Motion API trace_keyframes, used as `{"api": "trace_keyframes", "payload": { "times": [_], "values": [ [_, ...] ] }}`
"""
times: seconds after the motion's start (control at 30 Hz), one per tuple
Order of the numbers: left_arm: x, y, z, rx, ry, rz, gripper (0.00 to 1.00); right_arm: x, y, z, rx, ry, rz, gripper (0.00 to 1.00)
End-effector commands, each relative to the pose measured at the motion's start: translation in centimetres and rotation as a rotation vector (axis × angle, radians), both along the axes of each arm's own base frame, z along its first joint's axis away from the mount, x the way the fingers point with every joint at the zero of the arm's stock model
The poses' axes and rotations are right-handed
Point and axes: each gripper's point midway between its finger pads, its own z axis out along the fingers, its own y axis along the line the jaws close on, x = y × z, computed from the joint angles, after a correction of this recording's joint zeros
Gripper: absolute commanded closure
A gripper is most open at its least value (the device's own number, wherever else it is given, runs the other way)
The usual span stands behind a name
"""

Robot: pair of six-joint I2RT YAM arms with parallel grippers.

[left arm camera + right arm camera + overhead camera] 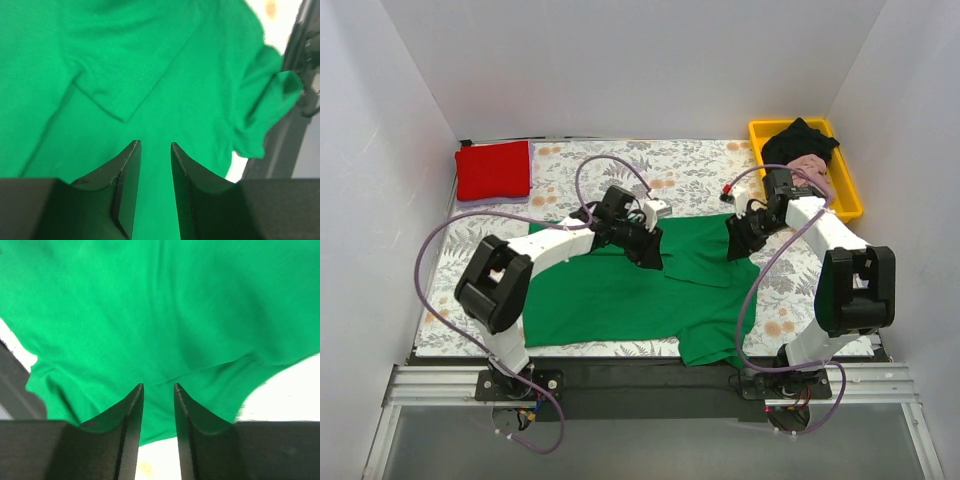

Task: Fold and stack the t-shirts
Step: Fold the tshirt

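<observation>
A bright green t-shirt lies spread on the floral cloth, its upper right part folded over onto the body. My left gripper hangs over the fold's left edge, my right gripper over its right edge. In the left wrist view the left gripper is open just above the green t-shirt, near a stitched hem flap. The right gripper is open too, over the green t-shirt edge. A folded red t-shirt lies at the back left. Black and pink t-shirts sit in the tray.
The yellow tray stands at the back right corner. The grey-and-orange floral cloth covers the table. White walls close in the left, back and right sides. Purple cables loop above both arms.
</observation>
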Motion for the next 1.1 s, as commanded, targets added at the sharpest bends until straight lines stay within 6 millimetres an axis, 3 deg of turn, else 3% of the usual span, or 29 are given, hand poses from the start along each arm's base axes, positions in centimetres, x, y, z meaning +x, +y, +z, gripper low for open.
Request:
{"api": "trace_keyframes", "payload": {
  "times": [0.0,0.1,0.13,0.27,0.33,0.43,0.6,0.73,0.77,0.83,0.87,0.9,1.0,1.03,1.07],
  "values": [
    [1.9,3.1,5.6,-0.028,-0.116,0.069,0.70,3.1,0.2,3.5,-0.004,-0.123,-0.021,0.62],
    [4.4,7.3,5.0,0.065,-0.078,0.194,0.73,5.7,0.0,3.2,-0.050,-0.138,-0.083,0.63],
    [6.2,9.3,5.1,0.086,-0.075,0.259,0.74,7.0,-0.5,2.7,-0.093,-0.153,-0.105,0.63],
    [9.6,16.3,3.3,0.209,-0.041,0.447,0.82,9.4,-0.7,1.6,-0.187,-0.179,-0.154,0.64],
    [10.8,19.5,2.5,0.246,-0.027,0.514,0.83,10.1,-0.8,0.5,-0.242,-0.179,-0.158,0.65],
    [11.2,22.3,0.8,0.342,-0.009,0.558,0.83,10.7,-0.8,-0.9,-0.308,-0.174,-0.146,0.66],
    [10.9,25.8,-2.6,0.443,0.062,0.626,0.84,11.2,-1.6,-3.4,-0.404,-0.161,-0.128,0.68],
    [11.3,27.4,-4.8,0.469,0.117,0.640,0.84,12.5,-1.9,-5.2,-0.442,-0.159,-0.128,0.69],
    [11.1,27.5,-6.1,0.481,0.158,0.632,0.83,12.9,-2.0,-5.4,-0.450,-0.164,-0.132,0.69],
    [12.3,28.2,-6.6,0.479,0.166,0.639,0.83,14.4,-2.0,-5.9,-0.465,-0.179,-0.142,0.69],
    [12.5,28.3,-8.0,0.485,0.200,0.628,0.83,15.0,-2.0,-6.0,-0.471,-0.184,-0.146,0.69],
    [14.0,28.7,-7.6,0.473,0.189,0.638,0.83,15.6,-2.4,-6.9,-0.499,-0.181,-0.154,0.70],
    [15.9,28.6,-9.6,0.469,0.232,0.631,0.86,18.9,-2.8,-6.4,-0.519,-0.235,-0.193,0.70],
    [18.4,29.9,-8.6,0.442,0.196,0.671,0.86,19.5,-3.0,-7.6,-0.528,-0.222,-0.194,0.70],
    [18.5,29.9,-10.0,0.450,0.233,0.658,0.86,21.5,-3.1,-6.5,-0.522,-0.266,-0.215,0.70]
  ]
}}
